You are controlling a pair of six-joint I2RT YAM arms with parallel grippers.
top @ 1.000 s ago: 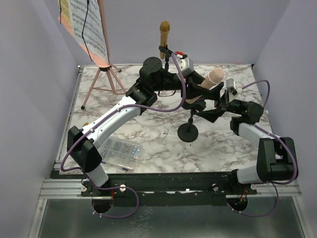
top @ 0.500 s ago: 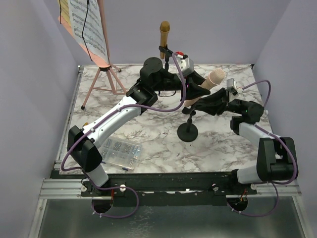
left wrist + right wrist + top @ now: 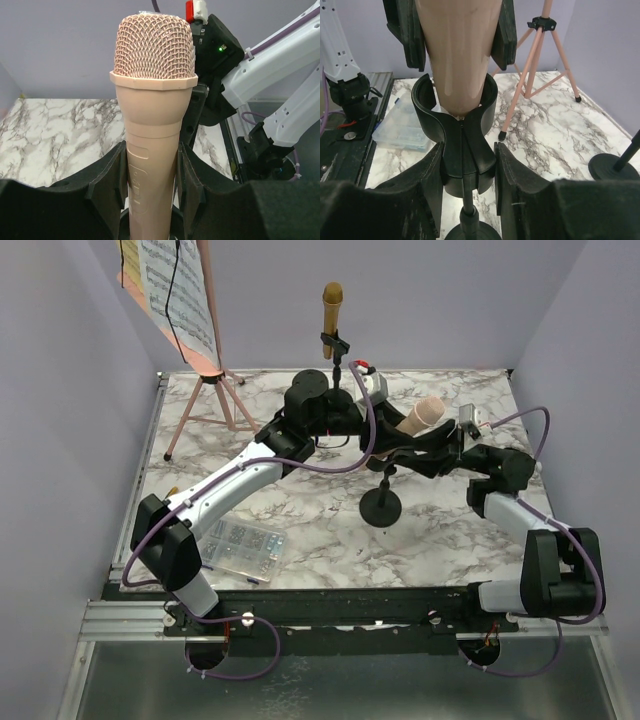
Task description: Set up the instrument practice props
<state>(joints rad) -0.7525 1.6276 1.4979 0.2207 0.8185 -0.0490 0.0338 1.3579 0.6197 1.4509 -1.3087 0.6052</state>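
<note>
A pink microphone (image 3: 152,100) stands between my left gripper's (image 3: 152,185) pads, which are shut on its body. Its tail end rests in the black clip (image 3: 462,125) of a round-based mic holder (image 3: 381,508). My right gripper (image 3: 468,150) is closed around that clip, with both pads against its sides. From above, the pink microphone (image 3: 425,412) tilts up to the right between the two arms. A gold microphone (image 3: 332,305) stands upright in the other holder at the back. The pink music rack (image 3: 205,400) with sheet-music pages (image 3: 180,290) stands at the back left.
A clear compartment box (image 3: 240,545) lies near the left arm's base. The gold microphone's holder base (image 3: 612,167) sits to the right in the right wrist view, and the rack's tripod legs (image 3: 535,75) stand behind the clip. Grey walls close in on three sides.
My right gripper went from wide open to closed on the holder's clip. The left arm lowered the pink microphone a little, down and to the left, into that clip.
</note>
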